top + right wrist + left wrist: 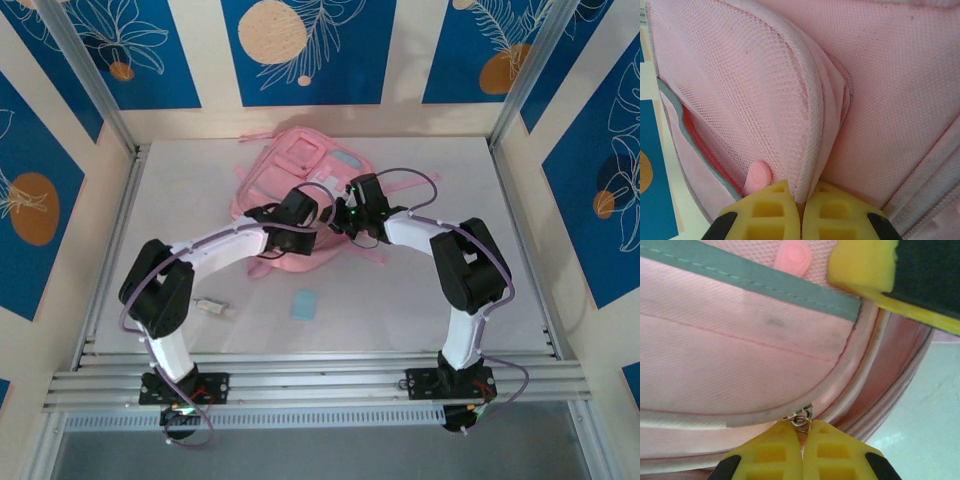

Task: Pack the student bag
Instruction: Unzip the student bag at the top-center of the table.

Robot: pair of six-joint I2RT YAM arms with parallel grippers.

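One student bag [300, 160] lies far-centre on the table [450, 200]; two tools closed on it: left gripper [802, 432] pinching one zip ring [800, 420], right gripper [801, 197] pinching one piped seam [810, 125]; one blue card [304, 304] lies apart.

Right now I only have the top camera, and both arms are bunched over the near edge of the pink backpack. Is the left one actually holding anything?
Observer: Yes. In the left wrist view the left fingers are shut on the zipper pull. Its small metal ring shows at their tips, on a seam of the student bag.
Operator: And the right side?
Observer: The right fingers are shut too, pinching a piped fabric edge that borders a mesh panel.
Operator: Anything close to that pinch?
Observer: A round pink tab sits right beside those fingers, on the mesh side.
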